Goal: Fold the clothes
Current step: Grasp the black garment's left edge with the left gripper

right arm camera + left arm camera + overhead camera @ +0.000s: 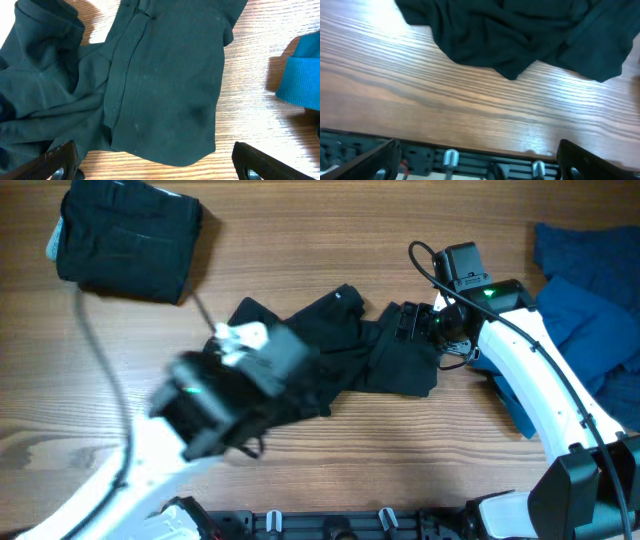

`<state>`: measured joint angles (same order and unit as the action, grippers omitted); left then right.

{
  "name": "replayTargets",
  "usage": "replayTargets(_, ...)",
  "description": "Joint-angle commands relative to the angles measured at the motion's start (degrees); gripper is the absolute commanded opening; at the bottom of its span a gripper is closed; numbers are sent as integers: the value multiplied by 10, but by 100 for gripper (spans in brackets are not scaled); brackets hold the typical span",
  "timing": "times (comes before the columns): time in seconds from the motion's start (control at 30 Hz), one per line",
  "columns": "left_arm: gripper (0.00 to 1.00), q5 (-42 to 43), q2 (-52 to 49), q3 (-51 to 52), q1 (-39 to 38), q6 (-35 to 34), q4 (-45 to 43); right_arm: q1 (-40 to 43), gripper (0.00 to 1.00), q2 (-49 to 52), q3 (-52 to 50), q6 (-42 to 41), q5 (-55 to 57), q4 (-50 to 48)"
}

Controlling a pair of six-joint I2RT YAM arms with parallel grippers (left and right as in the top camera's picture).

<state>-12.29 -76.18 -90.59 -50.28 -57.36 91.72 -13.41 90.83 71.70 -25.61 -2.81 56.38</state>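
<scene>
On the tabletop (330, 470) a black shirt (345, 330) is seen crumpled, directly beneath the right gripper (154, 150) and just ahead of the left gripper (477, 147). Both grippers are spread wide and nothing is held. A blue pile (580, 290) lies to the right gripper's outer side, and a folded black garment (125, 240) is set well beyond the left gripper. The shirt is judged light, limp and prone to sagging and bunching, so its seamed edge or a corner would best be pinched. Its near-left part is covered by the blurred left arm. Collar and sleeves cannot be told apart.
</scene>
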Motion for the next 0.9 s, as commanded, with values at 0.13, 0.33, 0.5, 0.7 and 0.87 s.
replayTargets(0.13,100,-78,4,66,-83,-156,-50,35,100,-12,-2,6,-7,2)
replayTargets(0.33,100,-60,4,156,-84,-155,-163,65,100,-12,-2,63,-60,6)
replayTargets(0.5,100,-49,4,254,-83,-156,-275,65,100,-12,-2,92,-54,18)
replayTargets(0.7,100,3,3,354,-62,-155,-410,65,99,-12,-2,90,-41,17)
replayTargets(0.87,100,4,-19,409,-45,-148,-487,65,100,-12,-2,89,-41,13)
